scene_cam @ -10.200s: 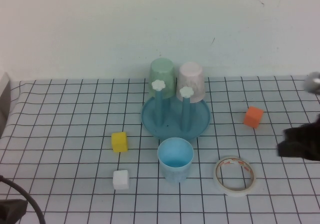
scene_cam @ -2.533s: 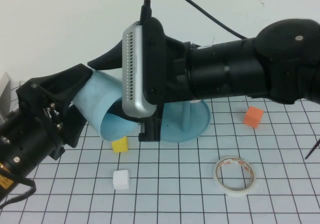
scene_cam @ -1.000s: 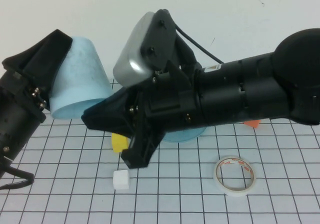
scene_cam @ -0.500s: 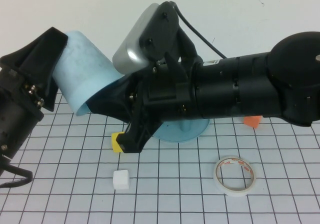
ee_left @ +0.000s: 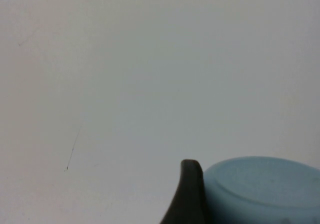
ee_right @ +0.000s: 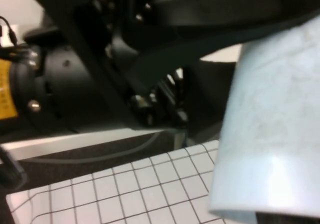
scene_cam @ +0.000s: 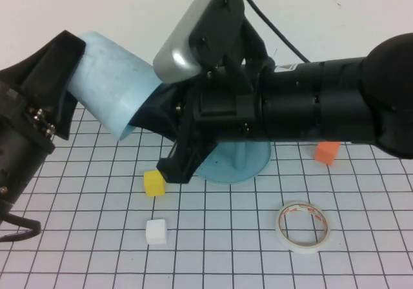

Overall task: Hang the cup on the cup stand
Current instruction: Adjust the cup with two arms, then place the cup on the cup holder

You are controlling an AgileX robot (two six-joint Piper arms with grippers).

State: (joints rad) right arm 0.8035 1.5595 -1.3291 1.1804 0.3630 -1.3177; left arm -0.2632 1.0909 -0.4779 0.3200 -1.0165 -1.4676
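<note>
The left claw (scene_cam: 64, 89) grips the cup (scene_cam: 110, 86) aloft, tilted. The right claw (scene_cam: 161, 144) meets the cup's open end — whether it's clenched, I can't tell. The cup stand (scene_cam: 248, 163) sits beneath it on the worktop (scene_cam: 232, 250). No legible writing.

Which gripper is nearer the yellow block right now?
Right. The right gripper hangs high above the yellow block, beside the cup stand; the left gripper is raised at far left, holding the cup.
</note>
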